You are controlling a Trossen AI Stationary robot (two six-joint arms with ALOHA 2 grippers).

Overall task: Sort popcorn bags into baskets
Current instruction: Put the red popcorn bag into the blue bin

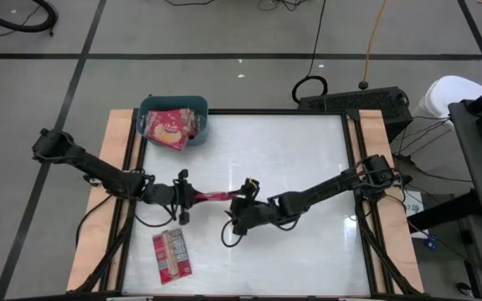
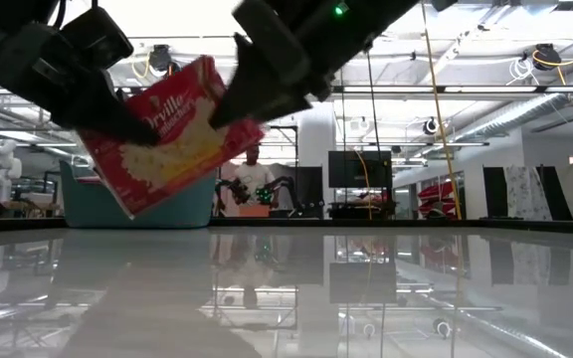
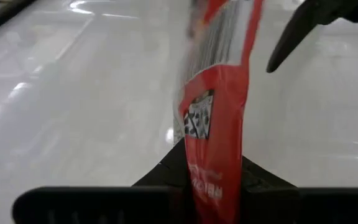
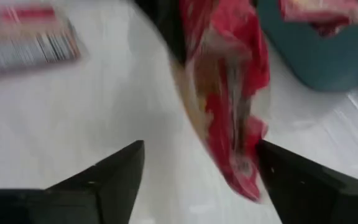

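Note:
A red popcorn bag hangs in the air between my two grippers above the middle of the table; in the low view the bag is tilted, its front facing the camera. My left gripper is shut on its left end. My right gripper is open at the bag's right end, with its fingers on either side of the bag. I cannot tell whether a finger touches it. The teal basket at the far left holds several red bags. My left gripper pinches the bag's end between its two fingers, coming level from the table's left. The bag stands on edge in the hold and reaches away from the fingers toward the right gripper. It is lifted clear of the table.
One more bag lies flat near the table's near left edge, its pale printed back up. Wooden rails run along the table's left and right sides. The right half of the white tabletop is bare.

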